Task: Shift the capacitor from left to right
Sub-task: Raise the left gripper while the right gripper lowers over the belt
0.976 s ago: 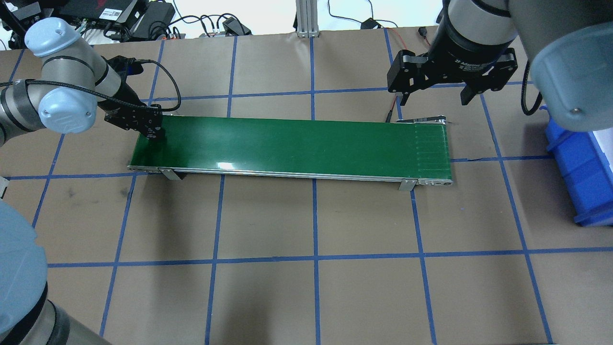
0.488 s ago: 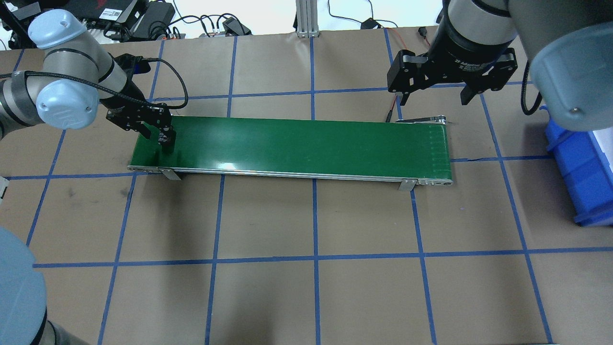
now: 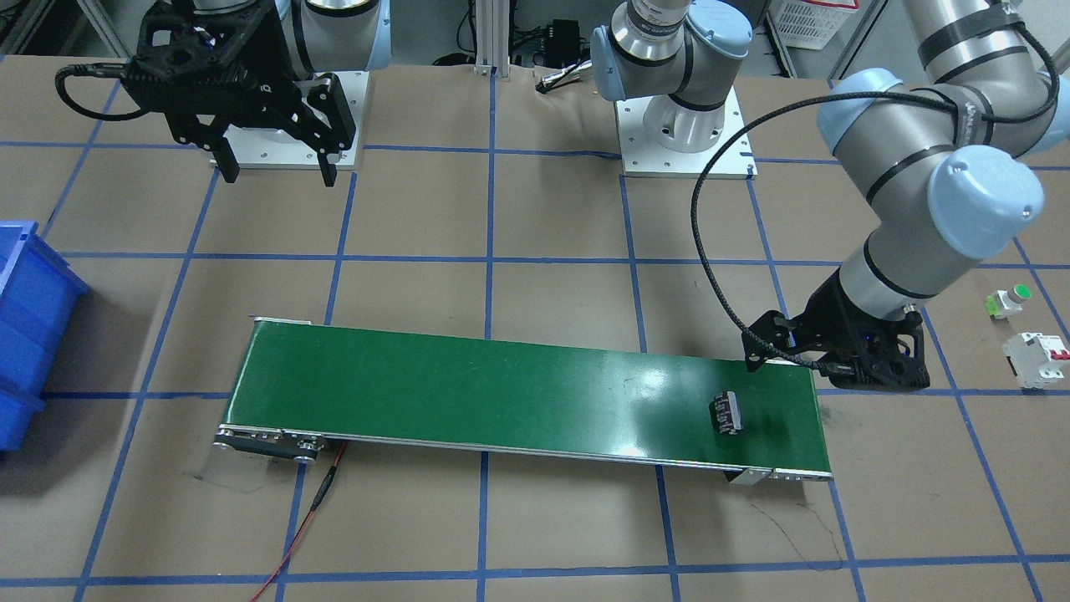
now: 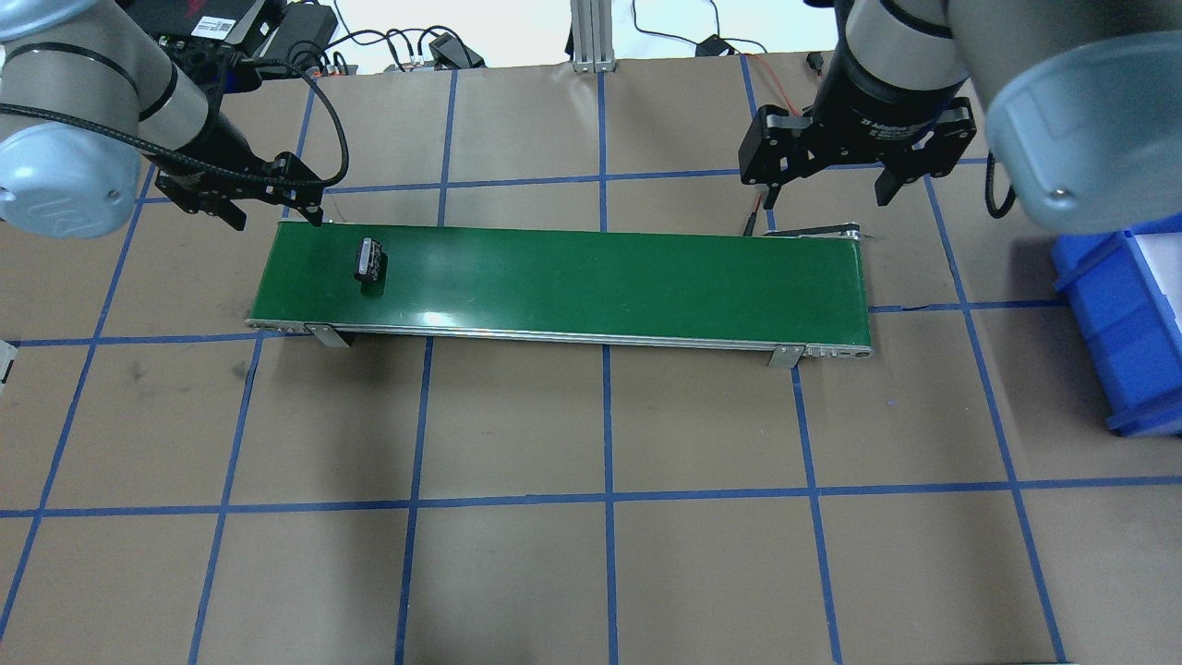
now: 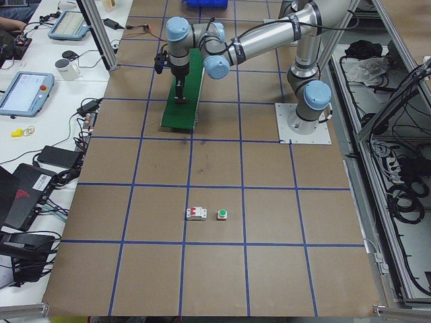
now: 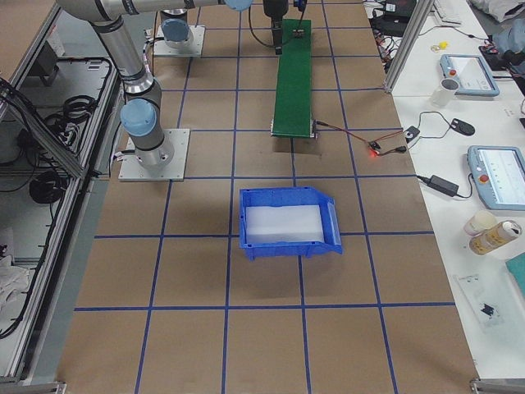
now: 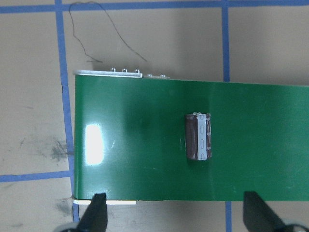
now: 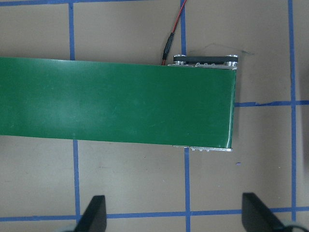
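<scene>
The capacitor, a stubby dark cylinder with pale stripes, lies on its side on the green conveyor belt near the belt's left end. It also shows in the front view and in the left wrist view. My left gripper is open and empty. It hangs above the belt's far left corner, apart from the capacitor. My right gripper is open and empty, above the table just behind the belt's right end.
A blue bin with a white liner stands on the table to the right of the belt. A white circuit breaker and a green-capped push button sit to the left of the belt. A red wire leaves the belt's right end.
My left gripper opened and let go of the capacitor onto the belt, then rose and drew back to the far left. My right gripper shifted slightly left.
</scene>
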Action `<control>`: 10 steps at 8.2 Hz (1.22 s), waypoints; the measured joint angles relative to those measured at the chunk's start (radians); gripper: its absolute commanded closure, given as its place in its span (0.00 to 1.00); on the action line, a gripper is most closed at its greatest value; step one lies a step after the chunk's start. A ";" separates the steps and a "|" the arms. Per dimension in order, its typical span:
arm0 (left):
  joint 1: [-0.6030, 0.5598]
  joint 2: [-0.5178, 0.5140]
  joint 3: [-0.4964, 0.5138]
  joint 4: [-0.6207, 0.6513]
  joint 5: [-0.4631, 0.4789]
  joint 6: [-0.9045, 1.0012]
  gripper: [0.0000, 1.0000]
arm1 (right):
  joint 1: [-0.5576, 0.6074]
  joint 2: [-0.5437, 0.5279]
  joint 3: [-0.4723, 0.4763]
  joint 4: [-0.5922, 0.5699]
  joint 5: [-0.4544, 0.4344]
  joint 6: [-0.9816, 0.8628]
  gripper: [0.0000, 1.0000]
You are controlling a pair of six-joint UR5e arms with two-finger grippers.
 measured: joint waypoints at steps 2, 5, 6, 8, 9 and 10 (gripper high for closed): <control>-0.005 0.092 0.001 -0.020 -0.002 -0.001 0.00 | 0.000 0.108 0.000 -0.005 0.012 -0.006 0.00; -0.006 0.176 0.000 -0.111 0.002 -0.008 0.00 | -0.010 0.294 0.010 -0.168 0.005 -0.008 0.00; -0.004 0.180 -0.002 -0.121 0.003 -0.008 0.00 | -0.026 0.325 0.046 -0.207 0.010 -0.012 0.00; -0.001 0.193 -0.007 -0.139 0.016 -0.005 0.00 | -0.080 0.341 0.152 -0.339 0.071 -0.086 0.00; -0.001 0.195 -0.008 -0.146 0.032 -0.005 0.00 | -0.096 0.343 0.183 -0.374 0.107 -0.116 0.00; -0.002 0.193 -0.009 -0.148 0.041 -0.006 0.00 | -0.103 0.344 0.199 -0.388 0.124 -0.130 0.00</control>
